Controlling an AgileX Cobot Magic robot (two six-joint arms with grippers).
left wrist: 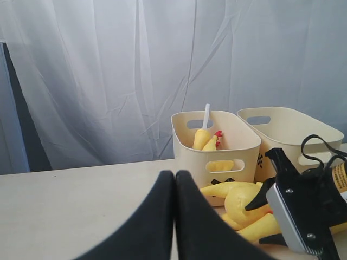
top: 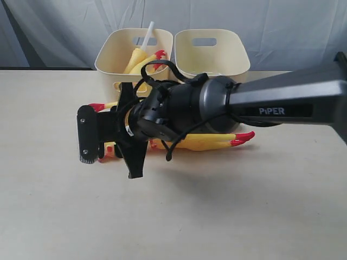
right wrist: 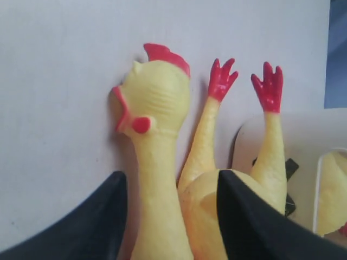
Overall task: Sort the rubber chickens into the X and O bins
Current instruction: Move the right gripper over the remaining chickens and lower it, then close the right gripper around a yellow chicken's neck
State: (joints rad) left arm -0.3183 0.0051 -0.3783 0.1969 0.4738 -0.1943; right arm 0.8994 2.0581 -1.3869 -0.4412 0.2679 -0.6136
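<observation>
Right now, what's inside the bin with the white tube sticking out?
The bin holds yellow rubber chicken pieces with red bits beside the white tube. Its lower contents are hidden by its wall and the right arm.

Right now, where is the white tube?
In the exterior view, the white tube sticks up from the left bin at the back, among yellow chicken pieces, beside the second bin.

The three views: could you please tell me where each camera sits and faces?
Exterior view: above the near side of the table, facing the bins and curtain; the right arm and open right gripper cross it.
Left wrist view: low over the table, facing the bins; the shut left gripper shows.
Right wrist view: looks down at a rubber chicken between the right gripper's fingers.
Shared: exterior and left wrist views both show bins and right gripper.
</observation>
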